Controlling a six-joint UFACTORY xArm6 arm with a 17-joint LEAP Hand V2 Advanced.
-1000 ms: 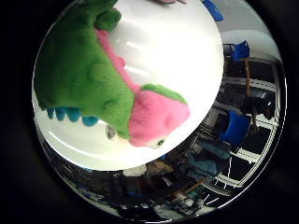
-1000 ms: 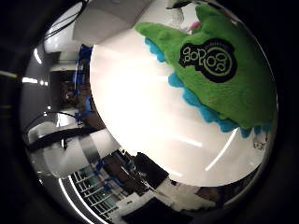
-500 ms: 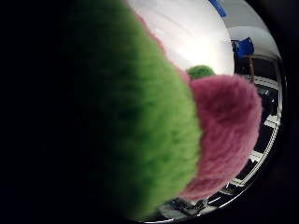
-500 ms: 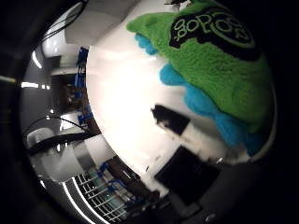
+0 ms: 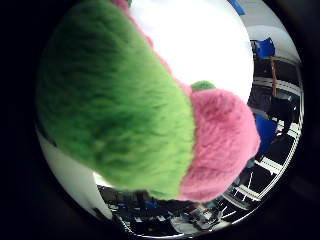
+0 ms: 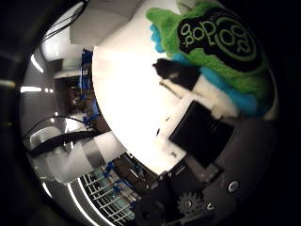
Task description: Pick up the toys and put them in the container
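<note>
A green plush dinosaur toy (image 5: 120, 100) with a pink snout (image 5: 220, 140) fills most of the right little finger side palm view, very close to the palm. In the right thumb side palm view its green body with a round black label (image 6: 221, 38) and blue spikes (image 6: 240, 92) lies on the white table (image 6: 122, 94). My hand (image 6: 202, 127) reaches in from the edge. One black and white finger (image 6: 183, 75) curls over the toy's blue-spiked edge and presses on it.
The round white table top (image 5: 205, 40) lies behind the toy. A blue chair (image 5: 262, 48) stands beyond its edge. The arm's white body (image 6: 75, 160) shows beside the table, with shelving and room clutter behind.
The hand has come down close over the toy, which now fills the little finger side view. A finger has reached further in and curled onto the toy's blue-spiked edge.
</note>
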